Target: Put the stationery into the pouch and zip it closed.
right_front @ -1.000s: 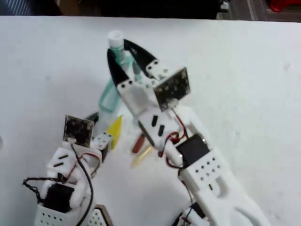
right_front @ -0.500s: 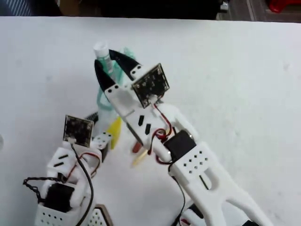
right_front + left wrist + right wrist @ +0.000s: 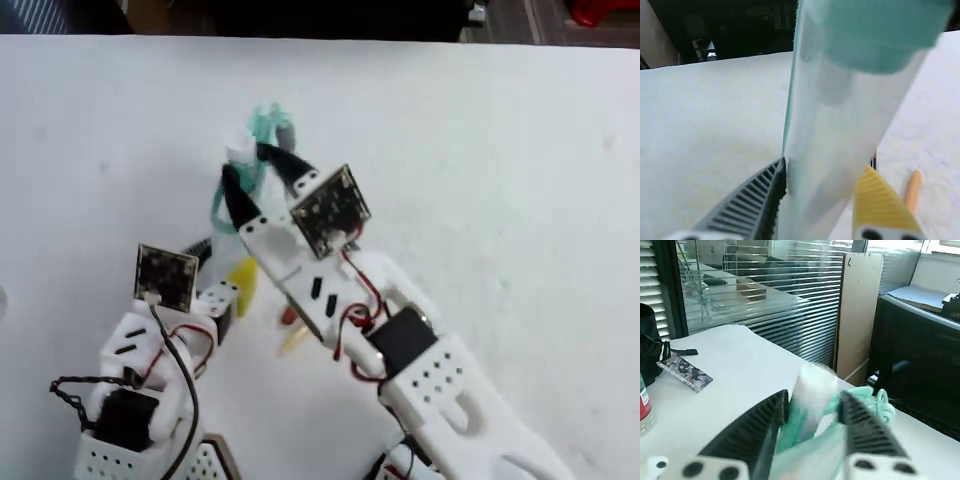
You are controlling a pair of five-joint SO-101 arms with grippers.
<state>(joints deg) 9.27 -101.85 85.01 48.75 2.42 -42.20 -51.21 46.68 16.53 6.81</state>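
Black fingers of the right pincer (image 3: pixel 247 165) are closed about a white stick (image 3: pixel 810 395), a short cylinder held near its upper end. The stick sits at the teal-trimmed end of the pouch (image 3: pixel 840 100), with teal material bunched on both sides of it. Whether its lower end is inside the opening cannot be told.

The left pincer (image 3: pixel 824 170) is clamped on the pouch's translucent wall, grey finger on one side and yellow finger on the other, holding it raised off the desk (image 3: pixel 500 150). What look like two pencils (image 3: pixel 293 325) lie on the desk between the arms, partly under the right arm.

Risks, as judged:
- The pouch is soft film. A stick pressed against the rim instead of through the mouth would fold the pouch over or push it aside.
- The left grip is on thin, slick plastic, so a downward push could pull it free.
- If released early, the stick would fall outside and roll.
- The zip cannot be located in these views.
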